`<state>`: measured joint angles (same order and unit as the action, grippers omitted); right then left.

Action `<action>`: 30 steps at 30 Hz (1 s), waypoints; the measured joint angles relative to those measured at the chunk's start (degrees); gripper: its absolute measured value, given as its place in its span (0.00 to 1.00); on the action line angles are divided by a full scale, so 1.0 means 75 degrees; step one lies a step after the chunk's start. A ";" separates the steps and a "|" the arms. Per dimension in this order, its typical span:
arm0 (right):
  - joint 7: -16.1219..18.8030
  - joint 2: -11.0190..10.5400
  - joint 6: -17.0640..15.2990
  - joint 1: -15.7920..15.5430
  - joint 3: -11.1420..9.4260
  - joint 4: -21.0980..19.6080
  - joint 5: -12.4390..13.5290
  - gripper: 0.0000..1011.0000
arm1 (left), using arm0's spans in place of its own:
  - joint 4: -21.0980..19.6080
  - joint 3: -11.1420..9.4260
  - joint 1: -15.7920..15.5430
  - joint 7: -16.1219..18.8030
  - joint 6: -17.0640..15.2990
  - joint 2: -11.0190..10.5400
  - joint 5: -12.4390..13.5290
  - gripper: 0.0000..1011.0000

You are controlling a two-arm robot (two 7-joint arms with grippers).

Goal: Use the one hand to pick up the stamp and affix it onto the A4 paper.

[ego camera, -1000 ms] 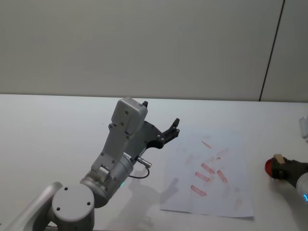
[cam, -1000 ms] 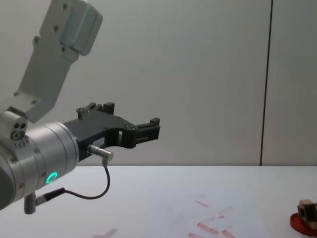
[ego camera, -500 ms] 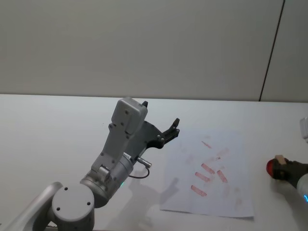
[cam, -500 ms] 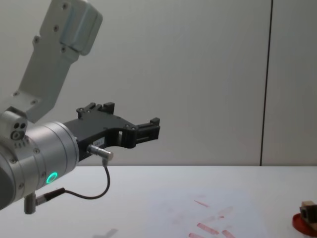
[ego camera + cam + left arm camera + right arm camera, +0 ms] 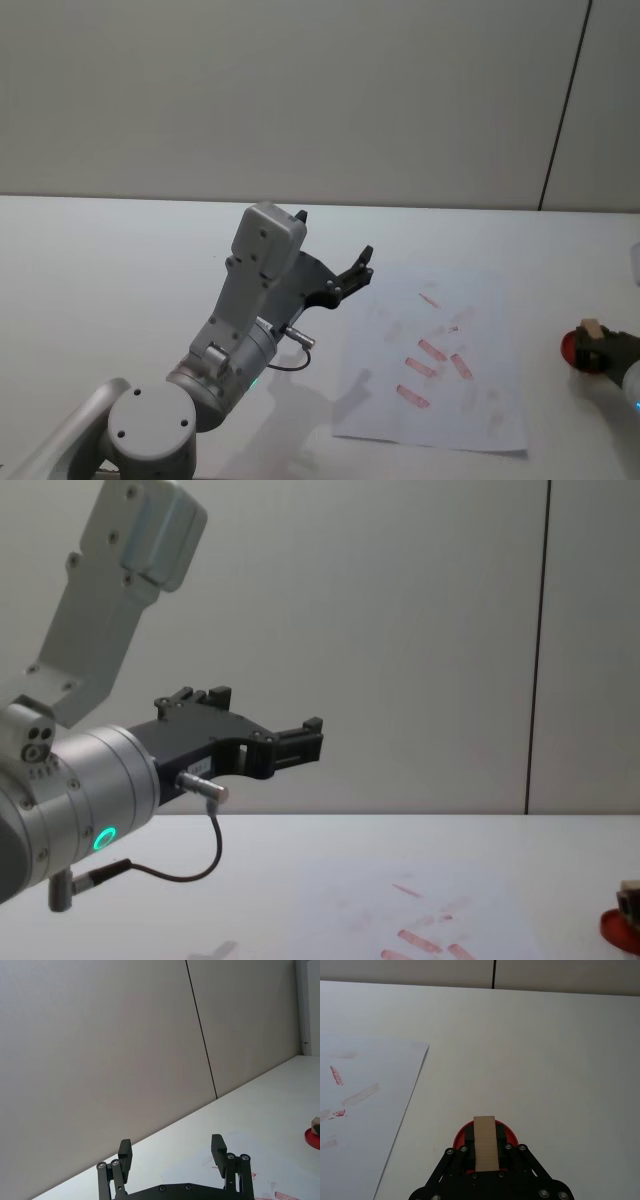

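White table point(image 5: 100, 260), grey wall behind. Nearest you, 7 o'clock in head view: left gripper point(image 5: 171, 1146) parked aloft, jaws wide, empty, likely kept clear of work. Beyond, 4 o'clock: A4 paper point(image 5: 480, 410) lying flat, red marks point(image 5: 425, 350) on it. At sheet's 3 o'clock, apart from it: right gripper point(image 5: 485, 1155) clamped on stamp point(image 5: 485, 1132), upright over red ink pad point(image 5: 465, 1130), probably inking face. Cannot tell if touching. Your next carry: toward 9 o'clock, onto paper.

**A:** so what's sitting on the white table point(image 5: 120, 250)?
**B:** a flat round red ink pad point(image 5: 571, 347), way over on the right. Plain grey wall point(image 5: 300, 90) behind, with one dark vertical seam point(image 5: 565, 100).
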<state>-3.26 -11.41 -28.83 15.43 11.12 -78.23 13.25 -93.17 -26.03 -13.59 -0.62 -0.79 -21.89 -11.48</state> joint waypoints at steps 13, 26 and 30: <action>-0.0064 0.0030 -0.0089 0.0029 -0.0045 0.0068 -0.0021 0.22 | 0.0000 0.0000 0.0000 0.0000 0.0000 0.0000 0.0000 0.99; -0.0067 0.0075 -0.0123 0.0069 -0.0059 0.0184 -0.0080 0.22 | 0.0000 0.0000 0.0000 0.0000 0.0000 0.0000 0.0000 0.99; -0.0067 0.0087 -0.0127 0.0079 -0.0066 0.0200 -0.0084 0.22 | 0.0000 0.0000 0.0000 0.0000 0.0000 0.0000 0.0000 0.99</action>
<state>-3.77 -10.76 -29.78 16.03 10.62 -76.72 12.62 -93.17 -26.02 -13.59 -0.62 -0.80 -21.89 -11.48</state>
